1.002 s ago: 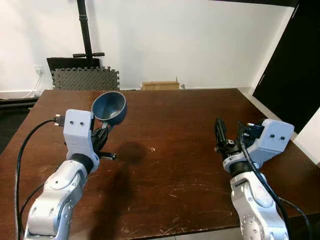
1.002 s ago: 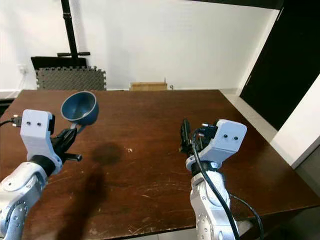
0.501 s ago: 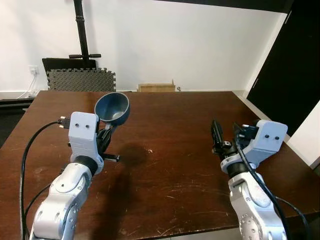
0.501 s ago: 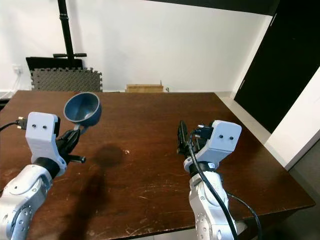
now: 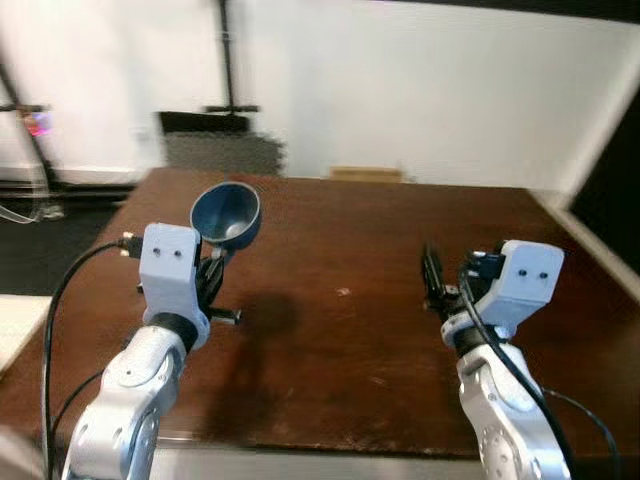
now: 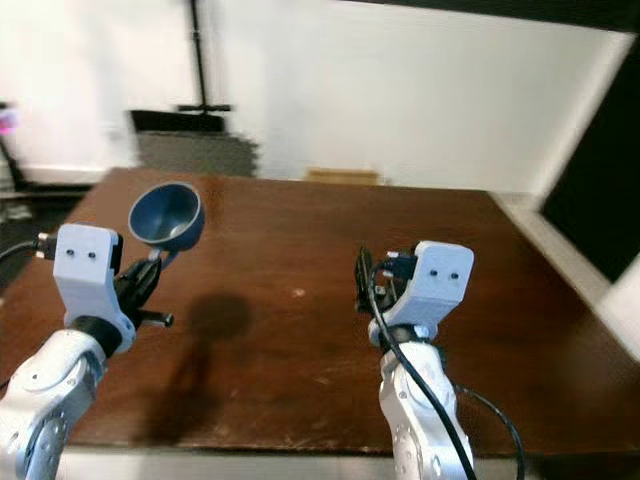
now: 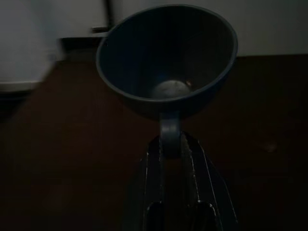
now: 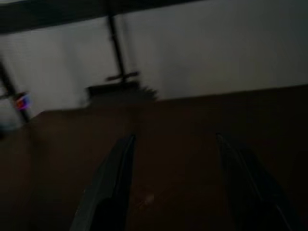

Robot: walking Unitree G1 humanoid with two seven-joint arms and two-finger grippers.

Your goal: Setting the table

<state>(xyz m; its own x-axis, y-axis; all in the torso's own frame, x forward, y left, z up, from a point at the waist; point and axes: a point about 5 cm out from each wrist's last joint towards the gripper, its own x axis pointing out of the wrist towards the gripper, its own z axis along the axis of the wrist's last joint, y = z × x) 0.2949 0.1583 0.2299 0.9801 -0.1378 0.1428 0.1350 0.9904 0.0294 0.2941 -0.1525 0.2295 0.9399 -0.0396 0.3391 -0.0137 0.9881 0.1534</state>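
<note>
The whole head view now swings toward the robot's left and blurs: the surface (image 5: 380, 330) sits further right in frame, and dark floor plus a pale edge open up left of the left end effector (image 5: 212, 268). The blue cup (image 5: 226, 213) it grips by the handle stays at about the same height. The right end effector (image 5: 433, 280) edges a little lower, fingers spread.
</note>
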